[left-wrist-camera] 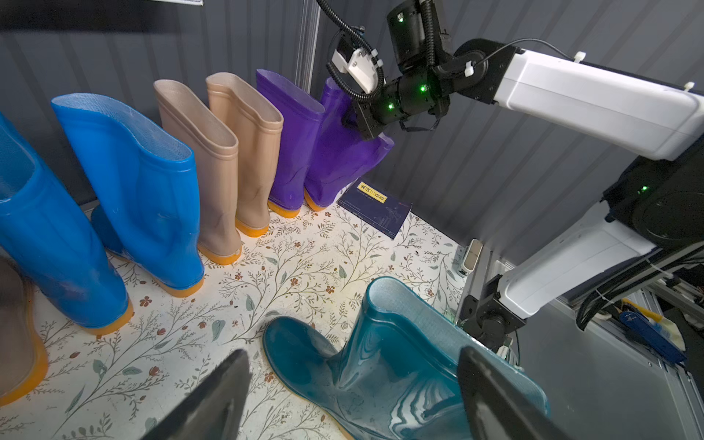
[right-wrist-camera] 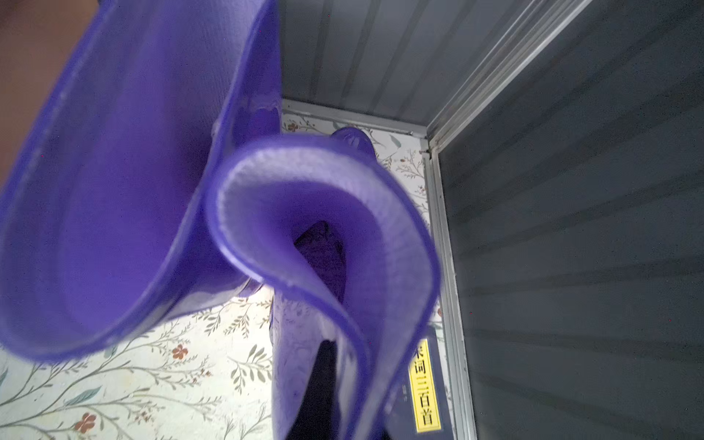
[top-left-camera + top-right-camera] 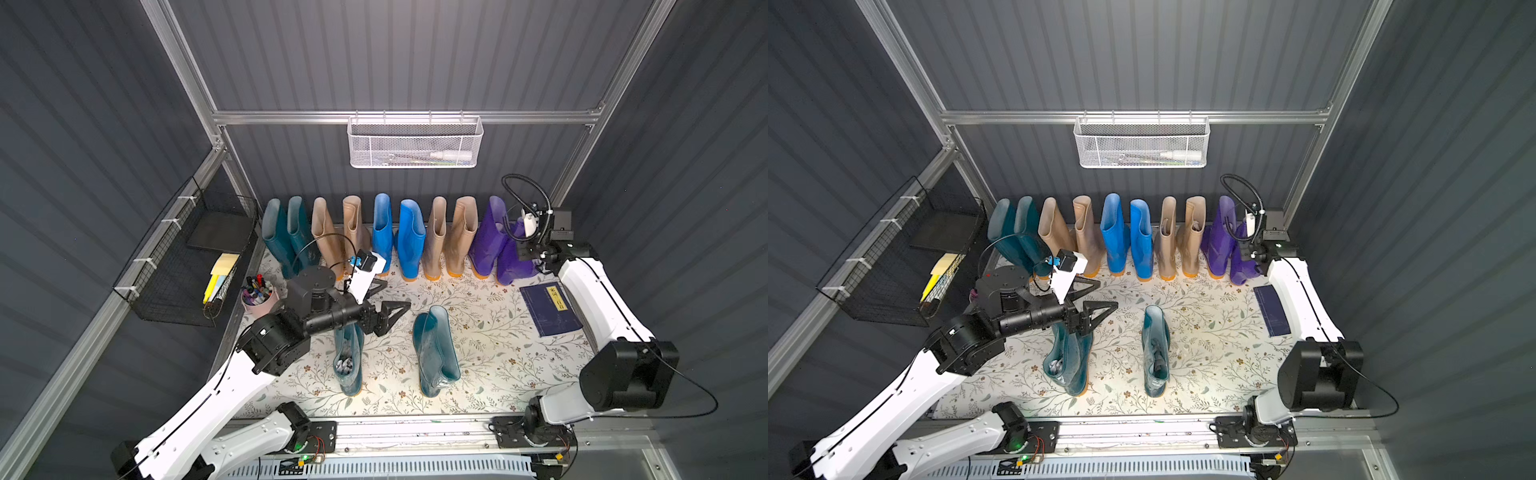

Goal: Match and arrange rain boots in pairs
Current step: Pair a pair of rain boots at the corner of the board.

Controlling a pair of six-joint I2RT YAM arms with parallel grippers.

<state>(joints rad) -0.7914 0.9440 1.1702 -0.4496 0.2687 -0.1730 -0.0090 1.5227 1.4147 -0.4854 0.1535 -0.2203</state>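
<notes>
Ten glossy rubber rain boots (image 3: 436,237) stand paired. Left of the bright blue pair (image 3: 409,241), a black wire basket (image 3: 166,266) holds yellow pads (image 3: 222,270), a pink cup (image 3: 261,306) pens (image 3: 255,286). Before that pair the left gripper (image 3: 397,295) gapes by two loose dark teal boots (image 3: 436,353), probably next to grasp; rightward, the right gripper (image 3: 527,252) pinches the rim of a purple boot (image 3: 511,268).

Both top views high at the front, looking down to the back wall (image 3: 395,62), almost equal, left wrist view low over the table (image 1: 304,266), facing the right arm (image 1: 590,95), right wrist view close above a purple boot (image 2: 388,228), book (image 2: 423,384) in all.
</notes>
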